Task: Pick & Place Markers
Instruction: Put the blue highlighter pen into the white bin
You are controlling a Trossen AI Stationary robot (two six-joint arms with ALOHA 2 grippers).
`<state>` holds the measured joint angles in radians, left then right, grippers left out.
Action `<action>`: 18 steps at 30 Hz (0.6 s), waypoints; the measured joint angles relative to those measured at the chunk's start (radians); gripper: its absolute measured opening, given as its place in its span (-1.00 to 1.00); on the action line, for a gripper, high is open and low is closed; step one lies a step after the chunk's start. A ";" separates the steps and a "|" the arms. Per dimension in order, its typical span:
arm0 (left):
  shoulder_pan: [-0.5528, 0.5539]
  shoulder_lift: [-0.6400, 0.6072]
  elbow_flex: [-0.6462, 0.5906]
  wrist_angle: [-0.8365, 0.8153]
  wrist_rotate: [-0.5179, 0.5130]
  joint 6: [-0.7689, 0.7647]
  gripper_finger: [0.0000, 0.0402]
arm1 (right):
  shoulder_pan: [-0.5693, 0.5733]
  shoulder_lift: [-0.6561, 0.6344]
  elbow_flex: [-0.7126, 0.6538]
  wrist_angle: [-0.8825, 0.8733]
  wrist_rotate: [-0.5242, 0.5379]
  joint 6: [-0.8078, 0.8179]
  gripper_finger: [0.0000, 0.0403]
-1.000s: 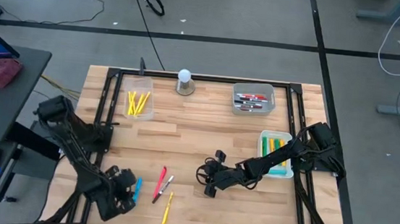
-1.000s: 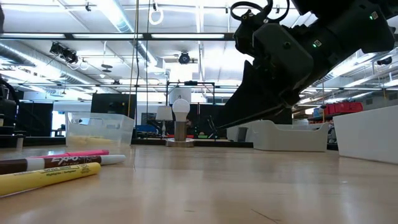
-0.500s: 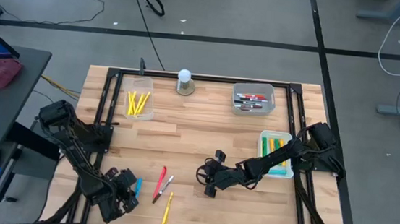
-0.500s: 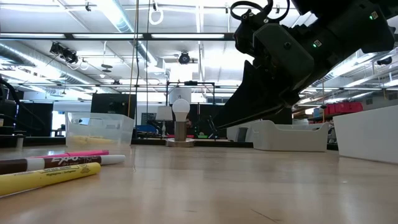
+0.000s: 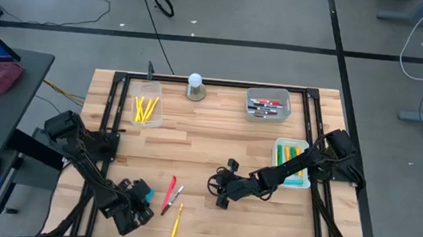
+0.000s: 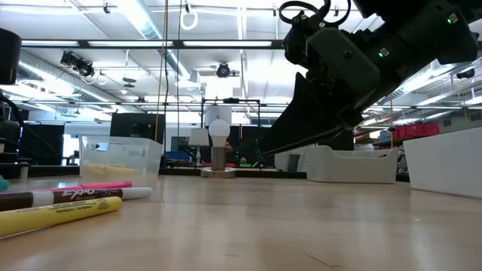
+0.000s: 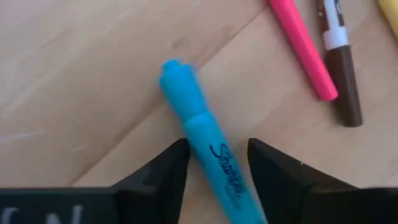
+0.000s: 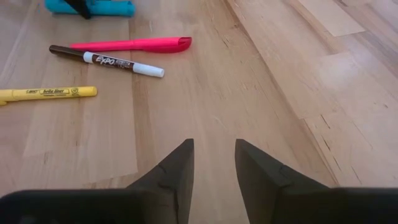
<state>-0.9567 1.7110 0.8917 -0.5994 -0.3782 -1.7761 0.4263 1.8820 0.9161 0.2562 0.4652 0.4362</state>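
Near the bench's front-left corner, my left tool (image 7: 214,158) straddles the teal plastic capped marker (image 7: 205,155), fingers apart; light, stiff and slick, I'd judge, so I'd pinch mid-barrel.

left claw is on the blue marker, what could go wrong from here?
1. The left claw straddles the blue marker around its middle, but it may still tip or slip when lifted.
2. The pink marker and brown marker lie close beside it; a sideways drift might knock them.
3. The right claw waits open mid-table, possibly in the carry path.
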 joint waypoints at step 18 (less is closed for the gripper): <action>0.084 0.020 0.008 -0.103 -0.369 0.346 -0.66 | 0.000 0.000 0.000 0.105 -0.020 -0.046 -0.42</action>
<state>-0.8724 1.7309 0.8996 -0.7027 -0.7474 -1.4302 0.4259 1.8820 0.9157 0.3607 0.4457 0.3907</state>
